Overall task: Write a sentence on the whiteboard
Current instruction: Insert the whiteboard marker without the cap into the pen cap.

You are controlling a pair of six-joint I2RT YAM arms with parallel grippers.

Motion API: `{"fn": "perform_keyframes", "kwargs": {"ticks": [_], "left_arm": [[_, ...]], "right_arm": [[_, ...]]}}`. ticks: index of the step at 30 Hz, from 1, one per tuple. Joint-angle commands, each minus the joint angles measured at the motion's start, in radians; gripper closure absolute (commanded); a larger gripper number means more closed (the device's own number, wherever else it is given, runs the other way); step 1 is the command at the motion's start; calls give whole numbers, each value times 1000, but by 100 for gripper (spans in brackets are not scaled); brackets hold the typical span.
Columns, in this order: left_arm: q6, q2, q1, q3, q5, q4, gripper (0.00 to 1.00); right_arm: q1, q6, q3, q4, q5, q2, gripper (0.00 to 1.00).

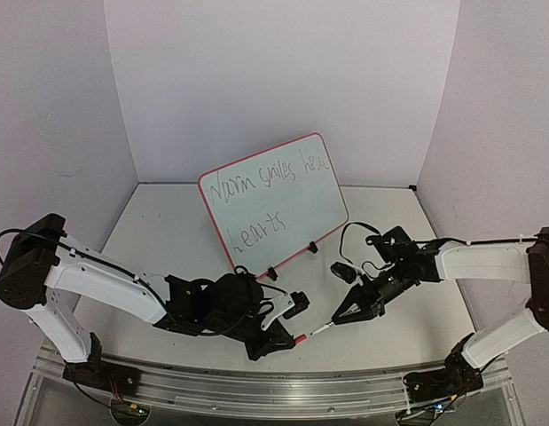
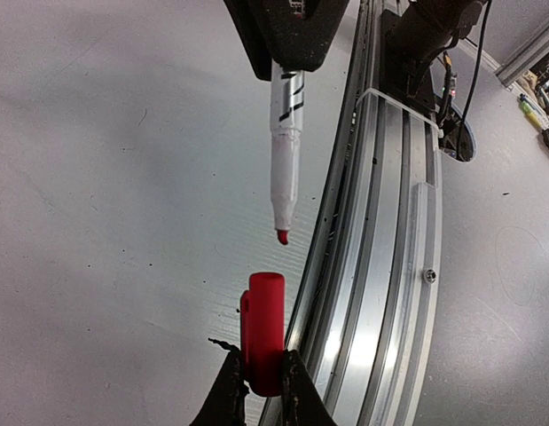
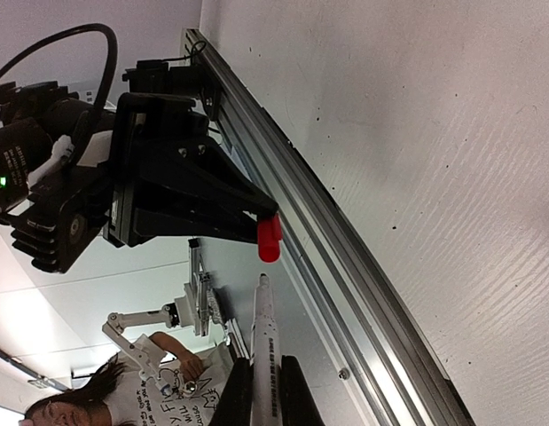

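Observation:
The whiteboard [image 1: 323, 200] stands tilted at the back of the table on two small black feet. The sentence [image 1: 270, 182] is written on it in two dark lines. My left gripper [image 1: 292, 339] [image 2: 263, 386] is low near the front edge, shut on a red marker cap [image 2: 263, 330] [image 1: 301, 338] [image 3: 269, 238]. My right gripper [image 1: 342, 316] [image 3: 267, 395] is shut on the white marker [image 3: 266, 342] [image 2: 286, 151] [image 1: 322, 327]. The marker's red tip [image 2: 282, 236] points at the cap's open end, with a short gap between them.
An aluminium rail [image 1: 283, 382] [image 2: 380, 266] [image 3: 345, 284] runs along the table's near edge, right beside the cap and marker. White walls enclose the table on three sides. A person [image 3: 123, 382] shows beyond the front edge in the right wrist view.

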Motion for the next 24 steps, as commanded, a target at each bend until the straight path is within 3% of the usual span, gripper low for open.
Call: {"fn": "perform_keyframes", "kwargs": {"ticks": [1,24], "left_arm": [[-7,-1,-3,-3,0,46,100],[0,0,-11,-3,8,53,100]], "right_arm": [[10,-9,6,23,4,17,100],[38,44,-15,93,17,17,100]]}}
